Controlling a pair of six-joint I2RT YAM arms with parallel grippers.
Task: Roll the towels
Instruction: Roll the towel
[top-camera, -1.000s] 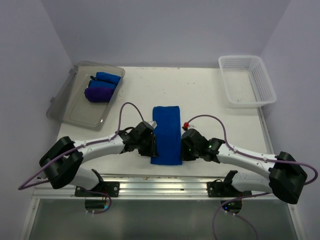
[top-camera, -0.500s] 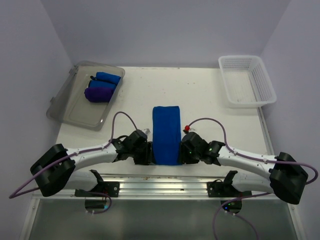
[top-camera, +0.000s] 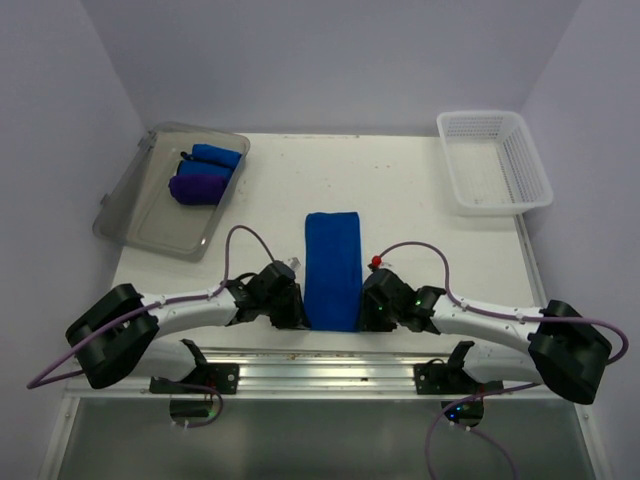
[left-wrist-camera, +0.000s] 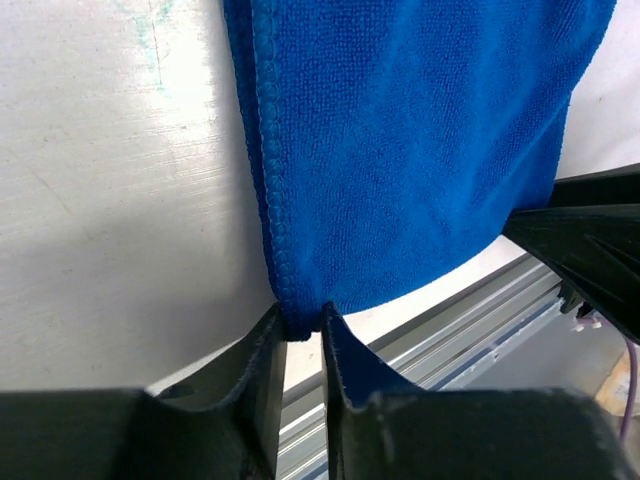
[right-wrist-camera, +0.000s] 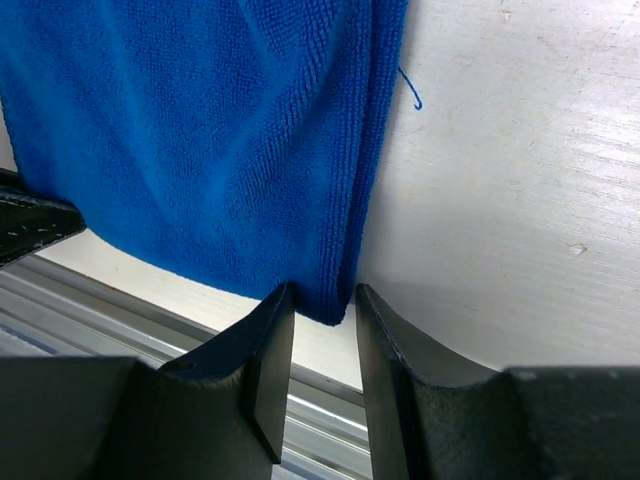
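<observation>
Step in hand looks like gripping the blue towel (top-camera: 333, 265), flat at centre frame on the surface (top-camera: 420, 190): my left end effector (left-wrist-camera: 300, 330) pinches its lower-left corner, my right end effector (right-wrist-camera: 322, 300) straddles the lower-right narrowly, and I cannot tell whether it grips; next, both must curl that end evenly toward frame top.

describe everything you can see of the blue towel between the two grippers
The blue towel is soft, fuzzy cloth with a stitched hem, lying flat as a long strip on the white table. The left gripper pinches its near left corner; its near right corner sits between the fingers of the right gripper.
</observation>
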